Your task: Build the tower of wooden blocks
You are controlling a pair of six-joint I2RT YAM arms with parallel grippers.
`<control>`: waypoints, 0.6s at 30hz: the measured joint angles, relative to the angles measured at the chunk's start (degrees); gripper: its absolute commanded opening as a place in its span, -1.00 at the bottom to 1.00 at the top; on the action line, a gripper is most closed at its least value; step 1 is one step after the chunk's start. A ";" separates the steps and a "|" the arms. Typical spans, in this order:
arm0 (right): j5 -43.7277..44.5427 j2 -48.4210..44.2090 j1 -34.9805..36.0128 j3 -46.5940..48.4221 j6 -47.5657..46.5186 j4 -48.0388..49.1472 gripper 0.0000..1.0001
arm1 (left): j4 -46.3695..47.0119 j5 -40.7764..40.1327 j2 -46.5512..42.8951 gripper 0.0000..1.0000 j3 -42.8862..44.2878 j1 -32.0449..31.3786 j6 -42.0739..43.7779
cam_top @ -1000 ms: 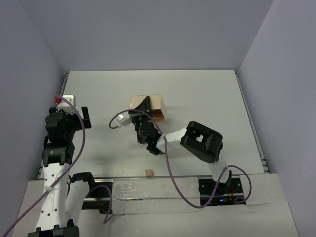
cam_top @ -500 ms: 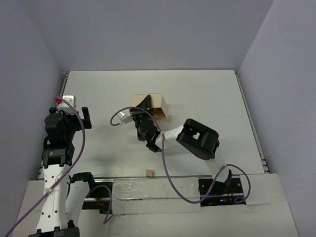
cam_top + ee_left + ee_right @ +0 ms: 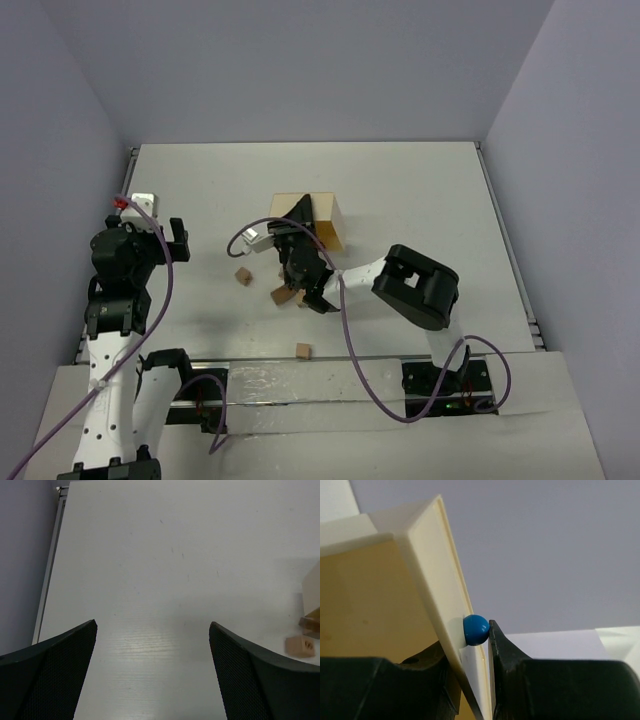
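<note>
No stacked tower shows. Loose tan wooden cubes lie on the table: one [image 3: 242, 276] left of the right arm, a darker one [image 3: 282, 294] beside it, and one [image 3: 302, 350] near the front edge. My right gripper [image 3: 298, 232] is shut on the wall of the pale wooden tray [image 3: 326, 212] and holds it tilted. In the right wrist view the gripper [image 3: 470, 642] pinches the tray wall [image 3: 427, 565] just below a blue knob [image 3: 476, 629]. My left gripper [image 3: 172, 240] is open and empty at the left. In its wrist view [image 3: 152, 630] a cube [image 3: 300, 646] lies far right.
The white block with a red part [image 3: 133, 202] at the table's left edge is the left arm's own wrist camera housing. The tray's corner [image 3: 312, 592] shows at the right edge of the left wrist view, with another small block [image 3: 310, 625] under it. Grey walls close in the table.
The right gripper has tilted the tray and shifted it slightly right. Two cubes now lie on the table left of it. The left arm has not moved.
</note>
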 measured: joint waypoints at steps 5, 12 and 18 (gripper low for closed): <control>-2.05 2.21 -0.88 6.67 -0.27 1.32 -1.00 | 1.47 4.52 -2.07 0.99 -0.29 0.00 -0.13; -2.40 2.99 -0.72 5.25 0.24 1.41 -1.00 | 1.95 8.46 -0.19 0.98 -0.70 0.02 -0.13; -2.51 0.98 -0.55 3.09 0.95 0.66 -1.00 | 2.38 8.92 -0.61 0.99 -0.85 0.02 -0.13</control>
